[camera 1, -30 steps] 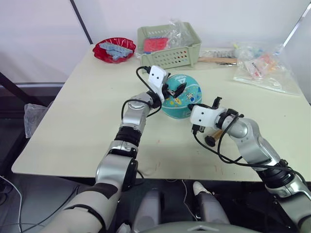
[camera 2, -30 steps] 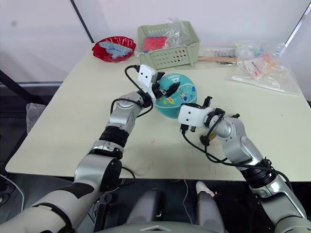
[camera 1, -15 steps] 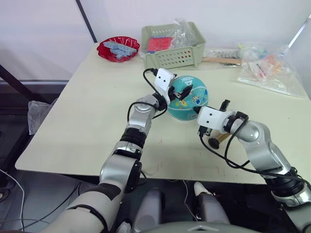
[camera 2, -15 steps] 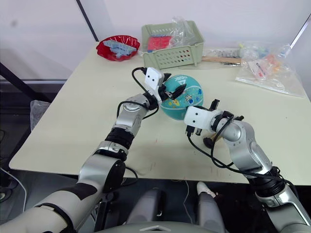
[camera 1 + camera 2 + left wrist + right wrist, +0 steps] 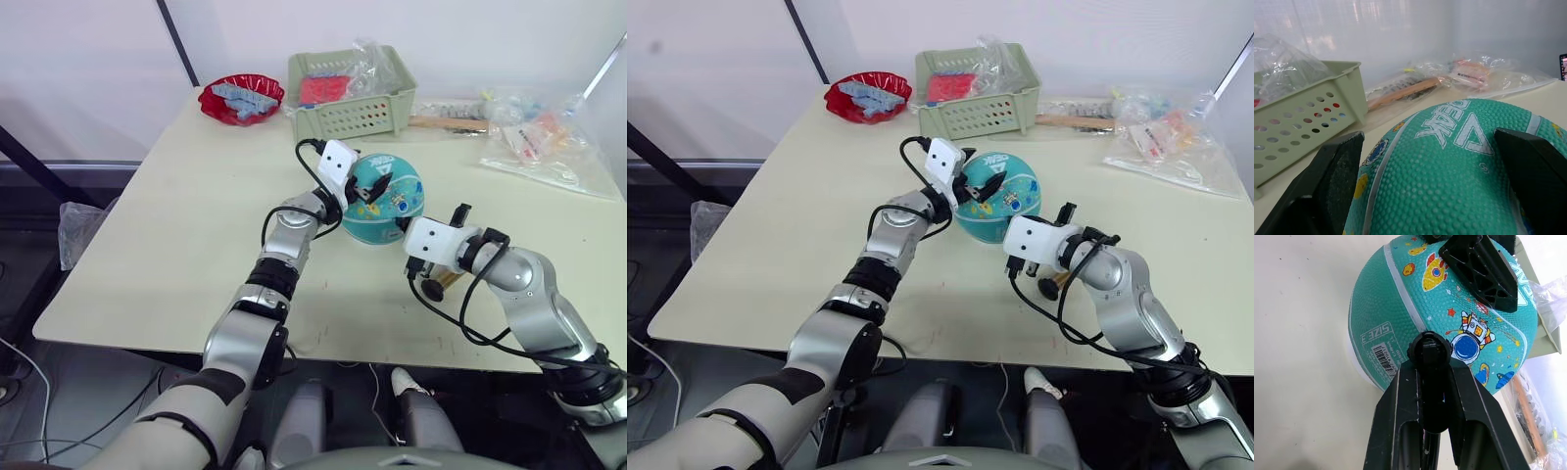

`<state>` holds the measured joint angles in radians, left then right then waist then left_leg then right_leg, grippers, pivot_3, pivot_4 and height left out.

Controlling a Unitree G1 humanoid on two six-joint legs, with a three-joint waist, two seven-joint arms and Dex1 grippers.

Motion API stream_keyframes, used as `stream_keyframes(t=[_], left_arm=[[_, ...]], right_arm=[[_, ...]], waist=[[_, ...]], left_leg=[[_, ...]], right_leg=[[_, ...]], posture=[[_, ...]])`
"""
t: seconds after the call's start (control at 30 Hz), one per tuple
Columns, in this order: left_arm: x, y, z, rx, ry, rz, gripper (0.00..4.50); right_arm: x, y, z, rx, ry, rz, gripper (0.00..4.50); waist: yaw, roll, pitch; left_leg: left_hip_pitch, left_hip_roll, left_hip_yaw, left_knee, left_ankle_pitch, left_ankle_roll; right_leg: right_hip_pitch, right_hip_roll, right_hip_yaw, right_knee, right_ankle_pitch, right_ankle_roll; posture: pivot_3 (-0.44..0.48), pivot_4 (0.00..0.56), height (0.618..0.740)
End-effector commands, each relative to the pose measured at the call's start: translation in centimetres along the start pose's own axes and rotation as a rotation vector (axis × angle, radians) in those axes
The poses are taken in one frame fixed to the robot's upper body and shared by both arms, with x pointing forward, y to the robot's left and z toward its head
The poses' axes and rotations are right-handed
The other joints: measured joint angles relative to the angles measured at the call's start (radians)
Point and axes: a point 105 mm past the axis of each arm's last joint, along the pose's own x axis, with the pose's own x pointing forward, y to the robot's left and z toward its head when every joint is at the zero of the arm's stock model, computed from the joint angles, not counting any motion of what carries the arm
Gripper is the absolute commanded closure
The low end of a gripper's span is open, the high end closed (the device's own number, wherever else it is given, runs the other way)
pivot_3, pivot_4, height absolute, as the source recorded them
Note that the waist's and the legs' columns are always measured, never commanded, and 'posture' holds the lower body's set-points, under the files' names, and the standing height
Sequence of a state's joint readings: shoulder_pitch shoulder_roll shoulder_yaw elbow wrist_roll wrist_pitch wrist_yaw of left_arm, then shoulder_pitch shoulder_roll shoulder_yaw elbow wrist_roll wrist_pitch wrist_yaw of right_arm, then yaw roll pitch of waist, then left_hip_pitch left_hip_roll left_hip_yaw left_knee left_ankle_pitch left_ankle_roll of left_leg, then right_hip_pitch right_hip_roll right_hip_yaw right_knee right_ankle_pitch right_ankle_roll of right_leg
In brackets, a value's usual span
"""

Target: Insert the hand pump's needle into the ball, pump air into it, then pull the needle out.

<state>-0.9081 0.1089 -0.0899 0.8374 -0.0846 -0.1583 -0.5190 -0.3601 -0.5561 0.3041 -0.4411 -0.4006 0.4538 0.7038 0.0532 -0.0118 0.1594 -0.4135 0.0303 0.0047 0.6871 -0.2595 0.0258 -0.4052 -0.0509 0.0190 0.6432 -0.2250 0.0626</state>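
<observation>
While the right gripper (image 5: 1432, 382) pinches the black end of the hand pump (image 5: 1058, 282) between its two fingers, I judge the step in hand to be pulling the needle out of the ball (image 5: 1444, 308). I cannot make out the needle itself, nor the valve on the ball's skin. To do it well I would keep the pull slow and straight — the black tip points at the ball's side near the white label patch (image 5: 1380, 347), and any sideways pull would roll the ball rather than free the pin. The pump's brass body and its black cap hang below my right gripper, just beside the ball.

Farther out, the left gripper (image 5: 1435, 161) has its fingers spread wide to either side of the ball's top, by the white lettering; whether the pads actually press the rubber I cannot tell. I would want that hold firm before pulling — it is the only thing steadying the ball. Beyond stand the green basket (image 5: 353, 98) and the red bowl (image 5: 240, 98).
</observation>
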Motion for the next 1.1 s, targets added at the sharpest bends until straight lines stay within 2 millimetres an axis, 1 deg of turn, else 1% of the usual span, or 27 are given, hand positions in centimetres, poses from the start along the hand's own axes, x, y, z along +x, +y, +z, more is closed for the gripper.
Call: stream_keyframes(t=[0.03, 0.1, 0.13, 0.17, 0.23, 0.37, 0.43, 0.53, 0.7, 0.77, 0.87, 0.93, 1.0, 1.1], left_arm=[[-3.0, 0.0, -8.5, -0.054, 0.306, 0.068, 0.00], [-3.0, 0.0, -8.7, -0.051, 0.310, 0.068, 0.00], [-3.0, 0.0, -8.7, -0.050, 0.311, 0.069, 0.00], [-3.0, -0.1, -8.7, -0.050, 0.311, 0.068, 0.00], [-3.0, -0.1, -8.7, -0.051, 0.311, 0.064, 0.00], [-2.8, -0.4, -8.6, -0.057, 0.301, 0.052, 0.00], [-2.7, -0.5, -8.1, -0.066, 0.276, 0.037, 0.00], [-2.3, -0.7, -6.6, -0.080, 0.198, -0.002, 0.00], [-2.0, -0.4, -4.0, -0.073, 0.073, -0.042, 0.00], [-1.9, -0.5, -3.0, -0.070, 0.027, -0.067, 0.00], [-2.0, -0.3, -1.7, -0.054, -0.020, -0.085, 0.00], [-2.0, -0.1, -1.2, -0.052, -0.038, -0.091, 0.00], [-2.1, 0.1, -0.1, -0.046, -0.075, -0.105, 0.00], [-2.2, 0.7, 1.5, -0.033, -0.123, -0.113, 0.00]], right_arm=[[-2.3, -1.8, 4.0, -0.085, -0.147, -0.075, 4.43], [-2.5, -1.7, 3.9, -0.084, -0.144, -0.071, 4.43], [-2.6, -1.7, 3.9, -0.083, -0.142, -0.070, 4.43], [-2.6, -1.7, 3.9, -0.082, -0.141, -0.070, 4.43], [-2.7, -1.7, 3.9, -0.079, -0.138, -0.072, 4.43], [-2.9, -1.8, 3.4, -0.063, -0.129, -0.084, 4.43], [-3.1, -2.1, 2.9, -0.016, -0.125, -0.117, 4.43], [-3.8, -3.7, 1.6, 0.135, -0.128, -0.238, 4.43], [-4.7, -5.3, -0.2, 0.295, -0.137, -0.353, 4.43], [-5.0, -5.8, -1.0, 0.362, -0.136, -0.387, 4.43], [-5.3, -6.6, -2.1, 0.436, -0.134, -0.432, 4.43], [-5.4, -6.9, -2.5, 0.466, -0.137, -0.444, 4.43], [-5.5, -7.2, -3.2, 0.519, -0.140, -0.463, 4.43], [-5.5, -7.8, -3.9, 0.551, -0.144, -0.480, 4.43]], waist=[[-0.002, 0.001, -0.001], [-0.016, 0.000, -0.011], [-0.019, -0.001, -0.012], [-0.022, -0.003, -0.014], [-0.029, -0.004, -0.017], [-0.034, -0.004, -0.019], [-0.034, -0.004, -0.019], [-0.036, -0.004, -0.019], [-0.039, -0.004, -0.019], [-0.038, -0.003, -0.018], [-0.038, -0.003, -0.018], [-0.039, -0.002, -0.017], [-0.039, -0.001, -0.014], [-0.039, -0.001, -0.009]], left_leg=[[0.000, 0.000, 0.000, 0.000, 0.000, 0.000], [0.002, 0.000, 0.000, 0.000, 0.000, 0.000], [0.005, 0.000, -0.001, -0.001, 0.000, 0.000], [0.014, 0.000, 0.000, -0.003, 0.000, 0.000], [0.023, 0.001, -0.002, -0.004, 0.000, 0.000], [0.024, 0.001, -0.003, -0.004, 0.000, -0.001], [0.024, 0.001, -0.003, -0.004, 0.000, -0.001], [0.024, 0.001, -0.003, -0.004, 0.000, -0.001], [0.022, 0.001, -0.004, -0.005, 0.000, -0.001], [0.018, 0.001, -0.004, -0.005, 0.000, 0.000], [0.014, 0.000, -0.003, -0.006, 0.000, 0.000], [0.012, 0.000, -0.003, -0.006, 0.000, 0.000], [0.012, 0.000, -0.002, -0.006, 0.000, 0.000], [0.012, 0.000, -0.001, -0.008, 0.000, 0.000]], right_leg=[[0.000, 0.000, 0.000, 0.000, 0.000, 0.000], [0.001, 0.000, 0.000, 0.000, 0.000, 0.000], [0.004, 0.000, 0.000, 0.000, 0.000, 0.000], [0.012, 0.000, 0.000, -0.001, -0.003, -0.001], [0.020, 0.000, -0.002, -0.002, -0.007, 0.000], [0.023, 0.000, -0.003, -0.002, -0.007, 0.000], [0.024, 0.000, -0.003, -0.002, -0.006, -0.002], [0.024, -0.001, -0.003, -0.002, -0.005, -0.003], [0.021, -0.001, -0.003, -0.003, -0.005, -0.004], [0.017, -0.001, -0.003, -0.003, -0.004, -0.005], [0.014, -0.001, -0.002, -0.003, -0.004, -0.005], [0.012, -0.001, -0.002, -0.003, -0.004, -0.005], [0.010, -0.001, -0.001, -0.002, -0.004, -0.005], [0.009, -0.001, 0.000, -0.003, -0.004, -0.004]], posture=[[0.000, 0.150, 0.736], [0.000, 0.150, 0.736], [0.000, 0.150, 0.736], [0.000, 0.150, 0.736], [0.000, 0.150, 0.736], [0.000, 0.150, 0.736], [0.000, 0.150, 0.736], [0.000, 0.150, 0.736], [0.000, 0.150, 0.736], [0.000, 0.150, 0.736], [0.000, 0.150, 0.736], [0.000, 0.150, 0.736], [0.000, 0.150, 0.736], [0.000, 0.150, 0.736]])
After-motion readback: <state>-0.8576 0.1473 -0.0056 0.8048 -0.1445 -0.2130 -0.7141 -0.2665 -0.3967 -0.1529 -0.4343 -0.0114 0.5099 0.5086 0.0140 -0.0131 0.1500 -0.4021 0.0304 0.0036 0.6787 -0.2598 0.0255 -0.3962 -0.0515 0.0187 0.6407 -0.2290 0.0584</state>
